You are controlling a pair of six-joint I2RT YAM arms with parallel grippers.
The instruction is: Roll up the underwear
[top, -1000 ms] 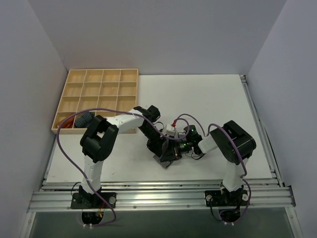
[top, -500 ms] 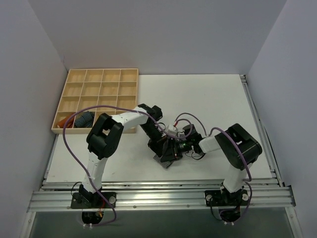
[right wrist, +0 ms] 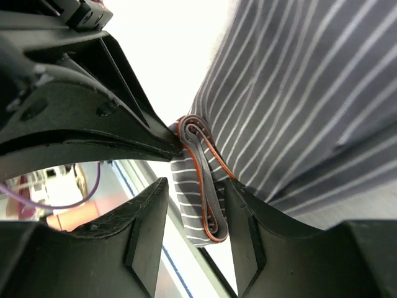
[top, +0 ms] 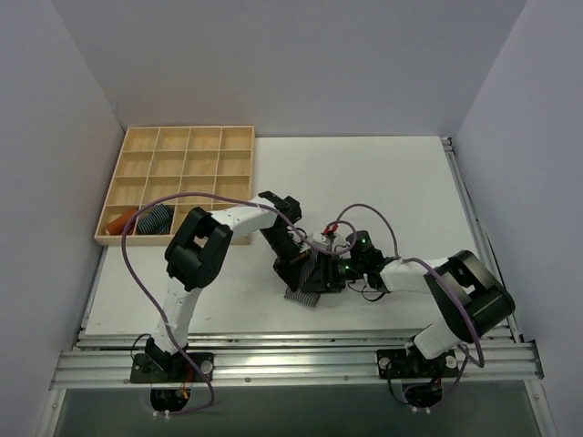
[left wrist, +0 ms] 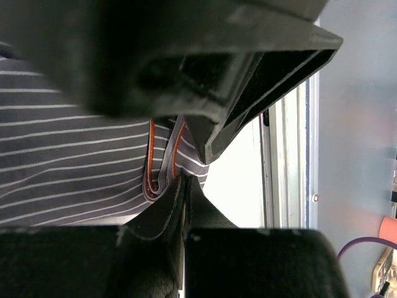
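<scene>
Jaws of left gripper are pinching shut on the orange-piped folded edge of the underwear | right gripper is sitting released, jaws parted astride that same fold | underwear, dark grey with thin white stripes, is lying on the white table between both arms, near its front edge

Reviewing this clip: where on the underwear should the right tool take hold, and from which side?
Probably the folded orange-trimmed edge of the underwear, beside where the left tool is shut on it. That fold is layered into a thick ridge, while the rest lies spread out. The right tool is open astride it, opposite the left tool, so closing from that side suits.
</scene>
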